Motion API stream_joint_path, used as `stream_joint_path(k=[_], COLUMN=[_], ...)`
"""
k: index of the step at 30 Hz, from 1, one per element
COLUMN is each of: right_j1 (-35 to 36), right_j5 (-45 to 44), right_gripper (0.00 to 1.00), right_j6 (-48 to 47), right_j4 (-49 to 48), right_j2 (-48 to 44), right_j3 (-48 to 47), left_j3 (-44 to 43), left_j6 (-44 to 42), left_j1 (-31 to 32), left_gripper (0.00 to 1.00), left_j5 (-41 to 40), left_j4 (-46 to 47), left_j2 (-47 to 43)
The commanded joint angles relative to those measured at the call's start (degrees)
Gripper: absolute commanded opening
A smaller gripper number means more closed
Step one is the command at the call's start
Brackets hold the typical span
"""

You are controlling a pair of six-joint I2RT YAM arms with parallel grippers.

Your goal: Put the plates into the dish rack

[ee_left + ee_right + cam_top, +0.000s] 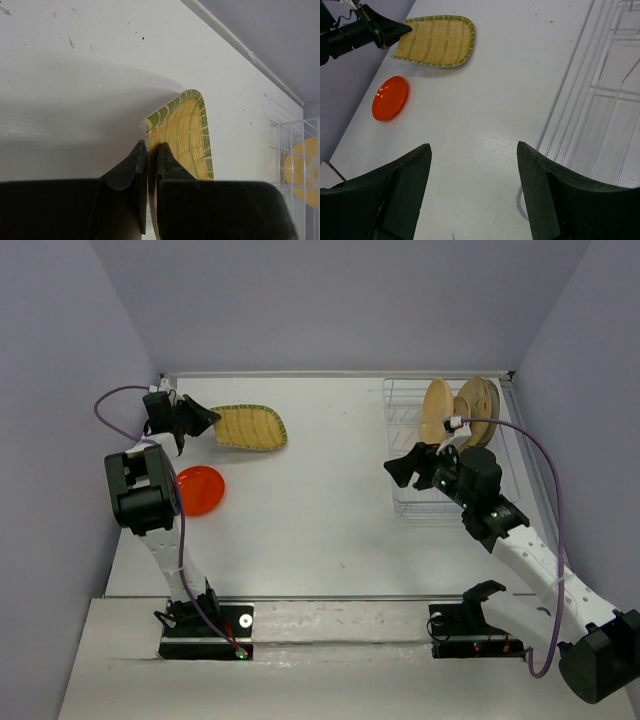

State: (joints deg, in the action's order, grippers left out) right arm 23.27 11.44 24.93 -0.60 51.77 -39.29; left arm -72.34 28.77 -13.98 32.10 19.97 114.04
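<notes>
The left hand [150,146] hides the woven plate's [187,132] edge.

Lavender walls [330,300] on three sides, closing in a white table [330,530] that's faintly scuffed, with a pale rail [300,374] along its far edge — soft, even light throughout.

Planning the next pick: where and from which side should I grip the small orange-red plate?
Probably pinch the rim of the orange-red plate at its edge facing the table middle. It lies flat, so only the thin lip offers purchase, and the left arm crowds the other side.
</notes>
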Motion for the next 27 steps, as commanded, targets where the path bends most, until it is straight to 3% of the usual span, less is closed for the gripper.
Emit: stream_joint_path(k=[1, 9, 15, 27], right_j1=[0.2, 0.2, 0.2, 0.2], right_j5=[3.31, 9.38, 11.94, 15.45], right_gripper=[0.74, 0.77, 0.91, 0.93], right_j6=[1.44, 6.01, 8.99, 14.09], right_j4=[-4.85, -7.66, -7.84, -15.2], right_j2=[0.18, 0.69, 3.25, 6.76], right_j3=[-0.17, -0.35, -1.58, -2.64], left_j3=[4.13, 10.19, 14.15, 27.68], left_j6=[-1.11, 9.45, 16.66, 25.36], left_j1=[-0.35, 1.32, 4.92, 13.18], left_gripper=[0.06, 0.06, 0.06, 0.06], left_j5=[-1.34, 3.4, 5.17, 5.61], left_j4=[1.21, 11.84, 18.43, 27.14], left_j2=[-2.49, -11.37, -21.12, -41.51])
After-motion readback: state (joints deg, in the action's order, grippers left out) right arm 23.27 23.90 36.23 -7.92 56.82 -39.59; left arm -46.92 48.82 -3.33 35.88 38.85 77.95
